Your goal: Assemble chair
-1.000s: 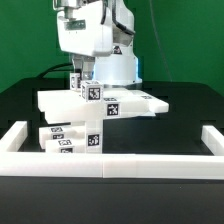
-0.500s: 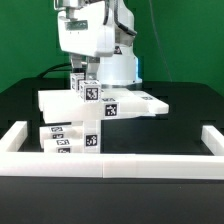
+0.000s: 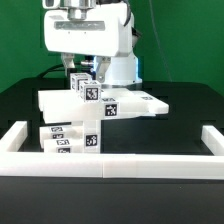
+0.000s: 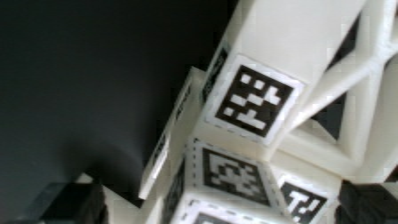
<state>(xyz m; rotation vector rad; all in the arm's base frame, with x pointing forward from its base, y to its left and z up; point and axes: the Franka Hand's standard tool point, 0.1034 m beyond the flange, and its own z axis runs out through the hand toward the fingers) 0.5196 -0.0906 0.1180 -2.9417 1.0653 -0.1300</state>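
The partly built chair [image 3: 100,110] stands at the middle of the black table. Its flat seat panel [image 3: 138,101] rests on a tagged front leg [image 3: 94,136] and stacked tagged bars [image 3: 62,138]. A short tagged post [image 3: 86,88] stands upright on the seat's back corner. My gripper [image 3: 82,68] hangs just above that post, open, with its fingers apart and off it. In the wrist view the tagged white pieces [image 4: 249,100] fill the right side of the picture, and a dark fingertip [image 4: 75,200] shows at the edge, clear of them.
A long low white border rail [image 3: 110,165] runs along the front, with raised ends at the exterior view's left [image 3: 18,135] and right [image 3: 212,140]. The arm's white base [image 3: 122,68] stands behind the chair before a green backdrop.
The gripper has opened, let go of the upright post and turned. The chair parts have not moved.
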